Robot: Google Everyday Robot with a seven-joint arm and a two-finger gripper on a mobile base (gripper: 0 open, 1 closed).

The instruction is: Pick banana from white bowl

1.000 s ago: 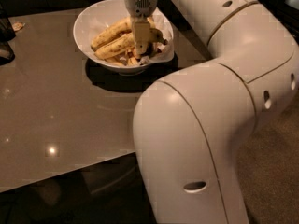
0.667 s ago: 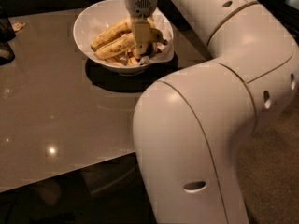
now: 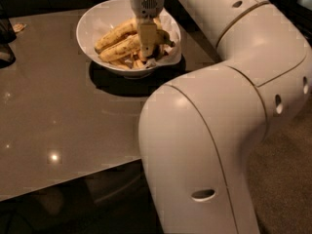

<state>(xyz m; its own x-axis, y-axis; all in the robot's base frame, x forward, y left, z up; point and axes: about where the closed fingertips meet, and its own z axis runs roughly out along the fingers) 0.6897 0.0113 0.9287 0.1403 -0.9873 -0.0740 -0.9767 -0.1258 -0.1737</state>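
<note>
The white bowl (image 3: 92, 21) stands at the far side of the table. It holds two speckled yellow bananas (image 3: 117, 42) lying side by side, with white paper under them. My gripper (image 3: 147, 50) reaches straight down into the bowl at the bananas and hides part of them. My large white arm fills the right half of the view.
The glossy brown table (image 3: 58, 111) runs from the bowl toward the near edge at the lower left. A dark object (image 3: 6, 38) sits at the table's far left edge. The arm's elbow (image 3: 195, 145) hangs over the table's right side.
</note>
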